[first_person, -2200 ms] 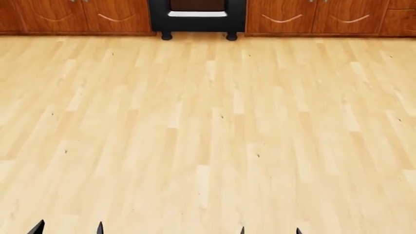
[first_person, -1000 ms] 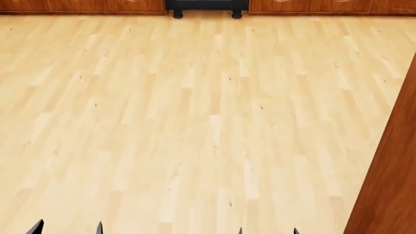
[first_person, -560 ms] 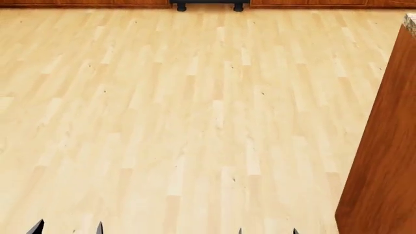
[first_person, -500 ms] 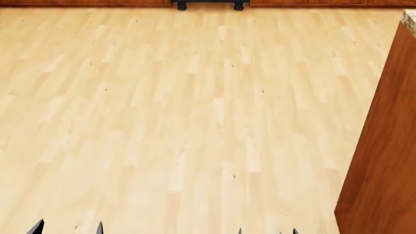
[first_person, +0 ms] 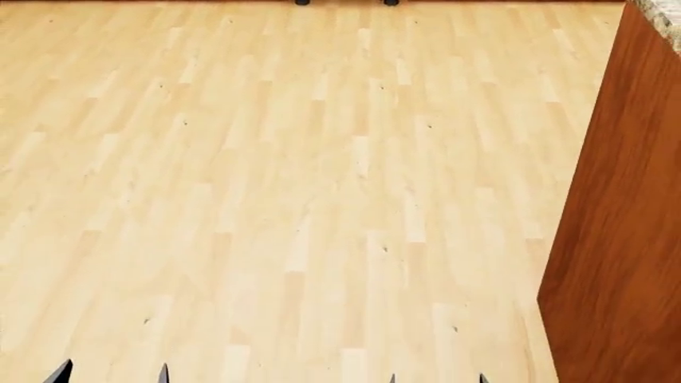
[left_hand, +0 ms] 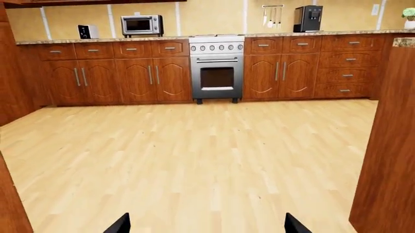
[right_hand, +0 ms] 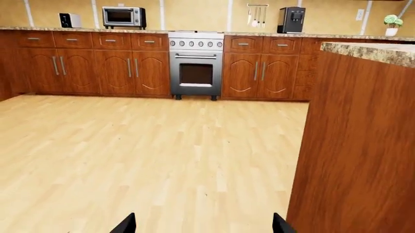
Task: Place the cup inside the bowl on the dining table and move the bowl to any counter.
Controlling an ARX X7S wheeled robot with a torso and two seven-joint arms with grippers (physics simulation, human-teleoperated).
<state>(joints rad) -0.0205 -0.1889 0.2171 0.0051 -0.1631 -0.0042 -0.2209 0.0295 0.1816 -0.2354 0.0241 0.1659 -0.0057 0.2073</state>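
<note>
Pale wood floor fills my head view, with a reddish-brown cabinet side standing at the right, topped by a sliver of speckled granite. Both hands are spread apart and hold nothing: left hand and right hand show only dark fingertips. Across the room I see the kitchen cabinets along the wall, the stove and a toaster oven. Cup and bowl are out of sight.

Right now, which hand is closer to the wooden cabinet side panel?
Right. The right hand sits just beside the wooden cabinet side panel, apart from it; the left hand is across the floor, farther off.
</note>
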